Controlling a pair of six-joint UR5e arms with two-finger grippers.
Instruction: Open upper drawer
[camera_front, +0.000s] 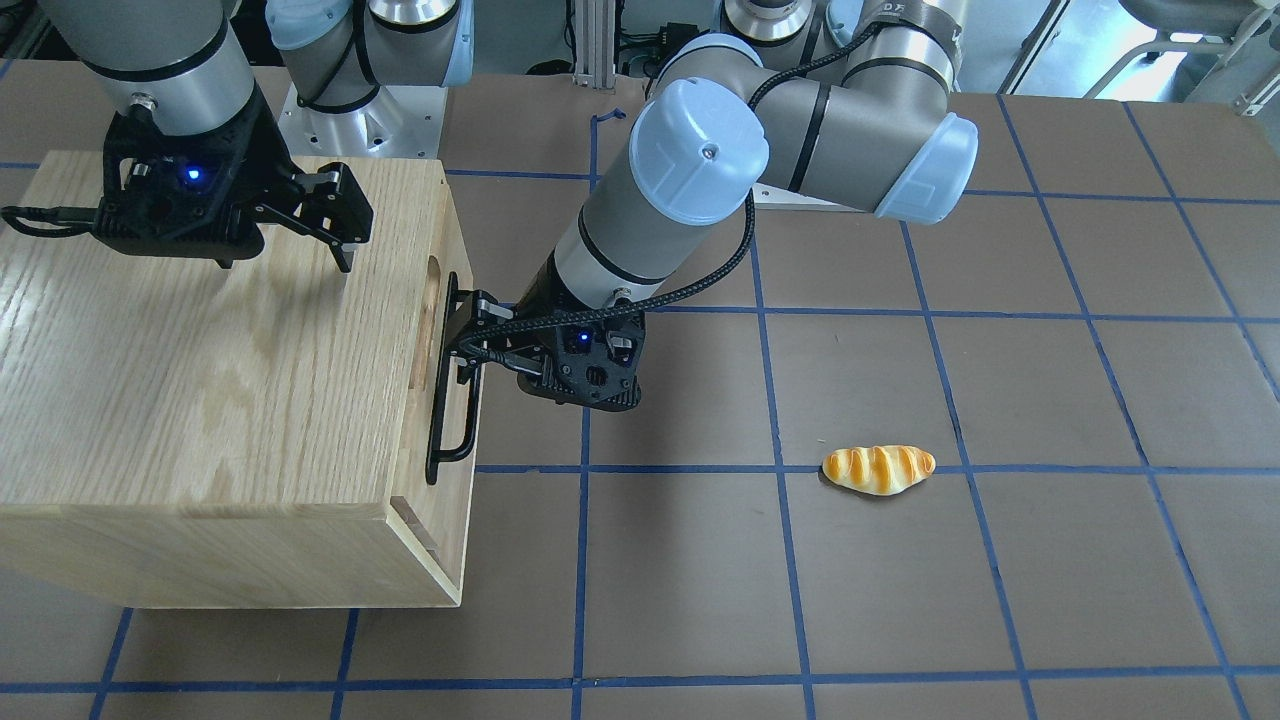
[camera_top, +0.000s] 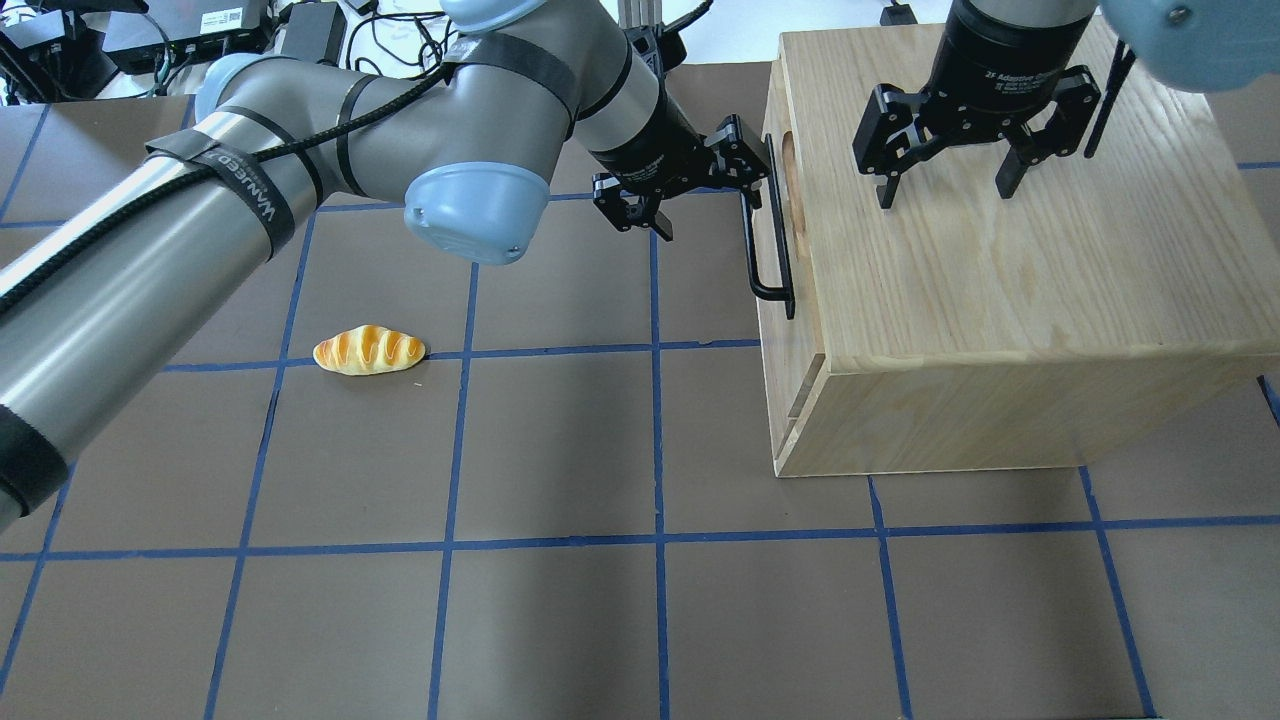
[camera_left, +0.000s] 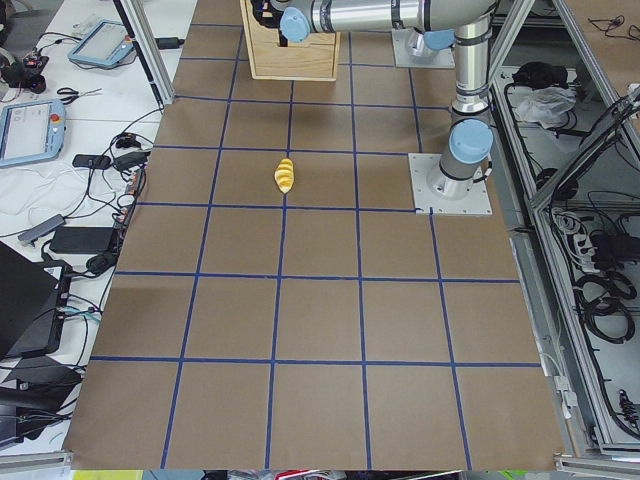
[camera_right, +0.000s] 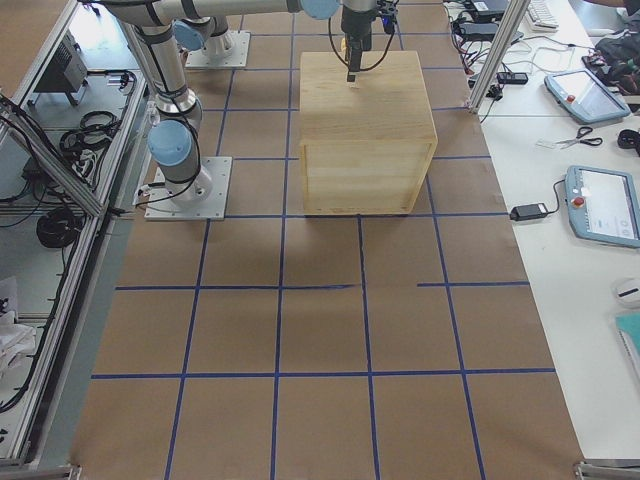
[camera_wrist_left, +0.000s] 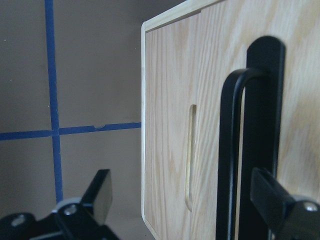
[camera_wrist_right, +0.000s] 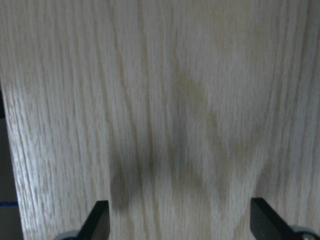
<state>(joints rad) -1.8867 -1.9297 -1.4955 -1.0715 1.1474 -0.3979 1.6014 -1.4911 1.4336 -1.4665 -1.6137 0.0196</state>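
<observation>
From across the desk (camera_front: 1000, 600), the upper drawer (camera_front: 425, 350) sits shut, flush in the oak cabinet (camera_front: 200, 380) on the robot's right half of the desk, its front turned toward the desk's middle. The left hand (camera_front: 470, 335) is at the drawer's black handle (camera_front: 445, 420), near the bar's end on the robot's side. Its fingers are spread and not clamped. The right hand (camera_front: 285, 258) hangs spread wide over the cabinet top. A bread roll (camera_front: 878, 469) lies well apart on the left half.

From overhead, one finger of the left hand (camera_top: 690, 185) is at the handle (camera_top: 775, 250) and the other stands clear on the desk side. The right hand (camera_top: 945, 195) gapes wide, gripping nothing.

In the two end views both hands are too small to judge.

The left wrist view shows the handle (camera_wrist_left: 230, 150) just inside one fingertip (camera_wrist_left: 280, 205), with the other (camera_wrist_left: 100, 192) far off. The panel's notch (camera_wrist_left: 190, 155) lies between them.

The right wrist view shows both fingertips (camera_wrist_right: 100, 217) wide apart over bare oak grain (camera_wrist_right: 160, 100). Whether they touch it I cannot tell.
</observation>
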